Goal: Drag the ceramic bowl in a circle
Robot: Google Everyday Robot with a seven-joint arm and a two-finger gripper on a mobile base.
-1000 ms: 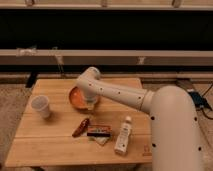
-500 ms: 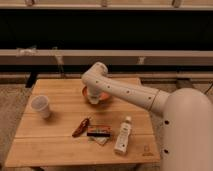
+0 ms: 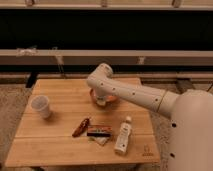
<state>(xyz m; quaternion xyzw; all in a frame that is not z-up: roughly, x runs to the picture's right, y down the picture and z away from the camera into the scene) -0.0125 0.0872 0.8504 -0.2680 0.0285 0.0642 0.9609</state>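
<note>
**Inspector:** Start at the jaws. Condition?

**Assistant:** Closed right down. The gripper (image 3: 102, 101) hangs below the arm's pale wrist housing, pointing down into the ceramic bowl (image 3: 114, 98). The housing covers the contact, so I cannot confirm whether the rim is pinched between the jaws or whether they merely press inside the bowl.

**Inspector:** Location of the bowl?

**Assistant:** On the table (image 3: 60, 145), toward the back edge and slightly right of centre. Only slivers of orange glaze show on either side of the wrist.

**Inspector:** Bearing from jaws to bowl?

**Assistant:** Directly beneath, with no offset to close. The bowl is round, so it has no long axis to align with. The single arm reaches in from the right, over the table's right side.

**Inspector:** Clearance for a circular drag?

**Assistant:** My judgement is that it is adequate at the back. The white cup (image 3: 41, 106) stands well apart to the left. Nearer the front lie a reddish-brown item (image 3: 81, 127), a dark packet (image 3: 99, 131) and a white bottle (image 3: 123, 136) on its side. A wide loop toward the front could reach them.

**Inspector:** Risk?

**Assistant:** If the jaws only press, the bowl may slip free as the direction changes. The back edge is also near.
</note>
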